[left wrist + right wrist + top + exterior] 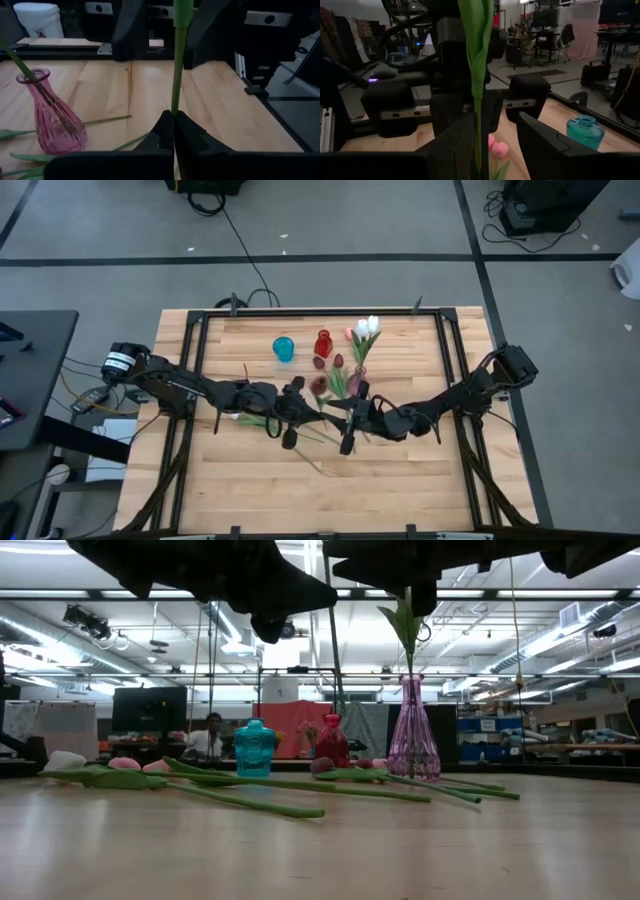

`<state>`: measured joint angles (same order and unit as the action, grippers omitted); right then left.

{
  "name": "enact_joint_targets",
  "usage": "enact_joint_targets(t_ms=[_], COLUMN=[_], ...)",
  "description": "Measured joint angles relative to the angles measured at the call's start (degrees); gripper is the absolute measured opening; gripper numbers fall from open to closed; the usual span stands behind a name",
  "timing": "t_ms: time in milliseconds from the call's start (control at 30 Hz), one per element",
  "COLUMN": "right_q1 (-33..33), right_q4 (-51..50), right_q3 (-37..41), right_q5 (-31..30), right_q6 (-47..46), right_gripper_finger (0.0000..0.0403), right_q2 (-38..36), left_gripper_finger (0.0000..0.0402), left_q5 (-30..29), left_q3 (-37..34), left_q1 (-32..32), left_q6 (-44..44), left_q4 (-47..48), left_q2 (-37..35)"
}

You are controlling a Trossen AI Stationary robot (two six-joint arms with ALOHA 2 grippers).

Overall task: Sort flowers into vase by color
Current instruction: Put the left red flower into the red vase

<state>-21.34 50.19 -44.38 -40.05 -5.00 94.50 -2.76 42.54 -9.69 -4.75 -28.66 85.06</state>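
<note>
The left end effector (174, 131) was pressed together on a green flower stem (177, 65), which rose straight up from between its dark fingers. Seen from overhead, that end effector (290, 402) sat near the worktop's centre, and the right end effector (352, 420) sat just at its 3 o'clock, the two arms meeting in the middle. The right end effector (492, 145) stood spread, its fingers apart on either side of the same stem (477, 75), which ran up between them; whether either finger touched the stem could not be told.

A pink glass vase (356, 373) stood at about 1 o'clock from the two end effectors and already held white tulips (368, 327) on stems leaning toward 12 o'clock. A small red vase (323, 343) stood at about 11 o'clock from the pink vase, and a teal vase (284, 348) stood at 9 o'clock from the red one. Dark red tulip heads (320, 363) lay on the worktop (400, 480) between the red vase and the arms. In the low view, several more flowers lay flat, their long green stems (250, 802) stretched across the wood, with pink heads (125, 764) and a white head (65, 760) toward 9 o'clock. A person (210, 735) sat in the room far behind the worktop
</note>
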Motion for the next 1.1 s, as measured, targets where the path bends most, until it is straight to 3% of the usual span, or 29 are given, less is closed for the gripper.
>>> enact_joint_targets(t_ms=[567,700,900,1100], right_q1=[3.7,4.3,4.3,4.3], right_q4=[-4.4,-8.0,-9.1,-9.1], right_q3=[-4.1,-5.5,-5.6,-5.6], right_q5=[5.4,5.6,5.3,3.0], right_q6=[1.1,1.5,1.1,0.5], right_gripper_finger=[0.0151,0.0119,0.0020,0.0011], right_q2=[0.0,0.1,0.1,0.1], left_gripper_finger=[0.0003,0.0003,0.0004,0.0037], left_q5=[-1.8,-1.9,-2.1,-5.1], left_q3=[0.1,0.1,0.1,0.1], left_q1=[1.0,1.1,1.1,1.1], left_q6=[-0.2,-0.2,-0.2,0.0], left_q4=[-1.1,-1.0,-0.6,-0.5], left_q2=[0.0,0.0,0.0,0.0])
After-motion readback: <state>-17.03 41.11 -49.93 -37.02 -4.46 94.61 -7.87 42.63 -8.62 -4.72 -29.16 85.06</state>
